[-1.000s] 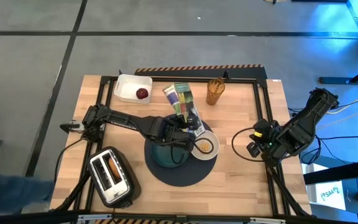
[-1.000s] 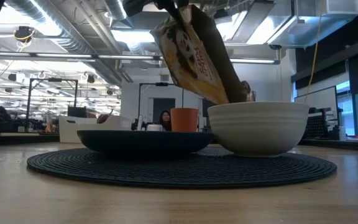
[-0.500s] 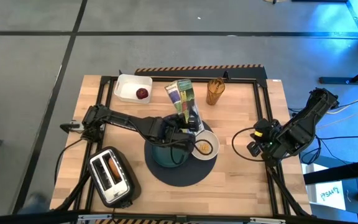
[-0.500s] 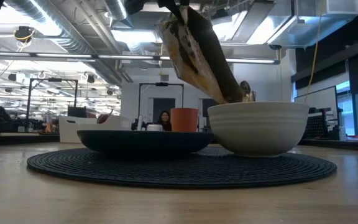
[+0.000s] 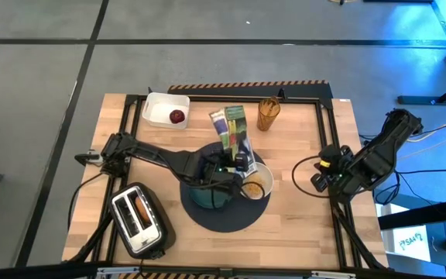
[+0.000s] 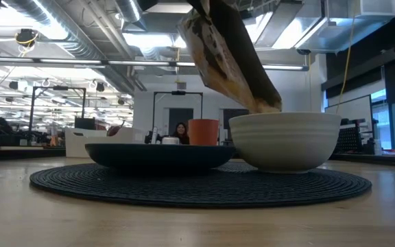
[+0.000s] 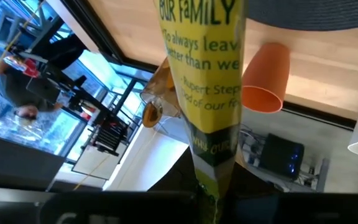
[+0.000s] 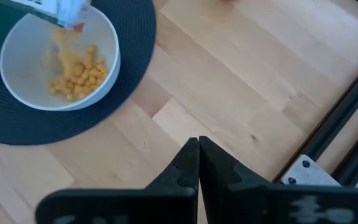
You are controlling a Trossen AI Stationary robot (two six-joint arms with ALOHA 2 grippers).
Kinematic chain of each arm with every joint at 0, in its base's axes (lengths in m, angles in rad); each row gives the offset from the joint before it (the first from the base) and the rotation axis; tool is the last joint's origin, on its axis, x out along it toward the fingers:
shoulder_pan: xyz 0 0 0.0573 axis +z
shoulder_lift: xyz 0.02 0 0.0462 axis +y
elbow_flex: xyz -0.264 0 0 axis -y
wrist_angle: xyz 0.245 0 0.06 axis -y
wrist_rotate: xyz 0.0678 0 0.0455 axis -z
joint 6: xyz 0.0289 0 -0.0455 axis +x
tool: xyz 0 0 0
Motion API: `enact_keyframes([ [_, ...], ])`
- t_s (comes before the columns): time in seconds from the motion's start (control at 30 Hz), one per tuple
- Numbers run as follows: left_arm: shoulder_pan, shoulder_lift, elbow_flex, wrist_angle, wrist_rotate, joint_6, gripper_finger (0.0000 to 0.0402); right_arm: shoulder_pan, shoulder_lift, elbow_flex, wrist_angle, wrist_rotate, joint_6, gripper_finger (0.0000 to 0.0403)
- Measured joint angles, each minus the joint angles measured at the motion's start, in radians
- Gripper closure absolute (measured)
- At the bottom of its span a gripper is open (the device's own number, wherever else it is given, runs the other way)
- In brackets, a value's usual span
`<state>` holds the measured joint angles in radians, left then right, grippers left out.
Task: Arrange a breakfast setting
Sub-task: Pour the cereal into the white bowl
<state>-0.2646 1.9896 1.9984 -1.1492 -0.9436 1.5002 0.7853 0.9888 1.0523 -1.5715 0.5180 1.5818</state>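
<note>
A white bowl [image 5: 255,183] with yellow cereal [image 8: 79,78] and a teal plate [image 5: 205,191] rest on a round dark mat [image 5: 227,213] at mid-table. My left gripper [image 5: 233,160] is shut on a green and yellow cereal bag [image 5: 233,130], which hangs tilted with its lower end [image 6: 262,103] over the bowl. Cereal falls from the bag's mouth [image 8: 67,12]. A small orange cup [image 5: 268,114] stands at the far edge. A dark red fruit [image 5: 177,116] lies in a white tray [image 5: 157,108]. My right gripper [image 5: 321,178] waits shut above the table's right side. My left gripper pinches a narrow edge of the bag [image 7: 211,177] between its two fingers; which end of the bag that is, I cannot tell. The fingers point toward the table's far side, and the bag runs on along them. It is lifted clear and tilted, mouth lowest, just above the bowl's rim [image 6: 280,115].
A toaster [image 5: 138,218] with a brown piece in its slot stands at the near left. A black frame [image 5: 130,105] runs round the tabletop. Bare wood [image 8: 229,81] lies between the mat and my right gripper. A person shows far off in the room [image 6: 182,130].
The bag has swung a little toward the table's right edge and rolled about its length, so its printed face now turns away from the low view. Its lower end stays over the bowl.
</note>
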Motion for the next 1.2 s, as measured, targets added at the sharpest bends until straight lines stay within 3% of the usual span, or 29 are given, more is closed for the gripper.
enact_keyframes([
  [0.57,0.007,0.0,0.0,0.01,0.038,-0.044,0.0399,0.0,-0.019,0.0,0.0,0.029,-0.012,0.0402],
  [0.87,0.007,0.0,0.0,0.006,0.0,-0.027,0.0399,0.0,-0.019,0.0,0.0,0.08,-0.016,0.0402],
  [1.2,0.017,0.0,0.0,0.007,0.063,-0.041,0.0399,0.0,-0.019,0.0,0.0,0.126,-0.016,0.0402],
])
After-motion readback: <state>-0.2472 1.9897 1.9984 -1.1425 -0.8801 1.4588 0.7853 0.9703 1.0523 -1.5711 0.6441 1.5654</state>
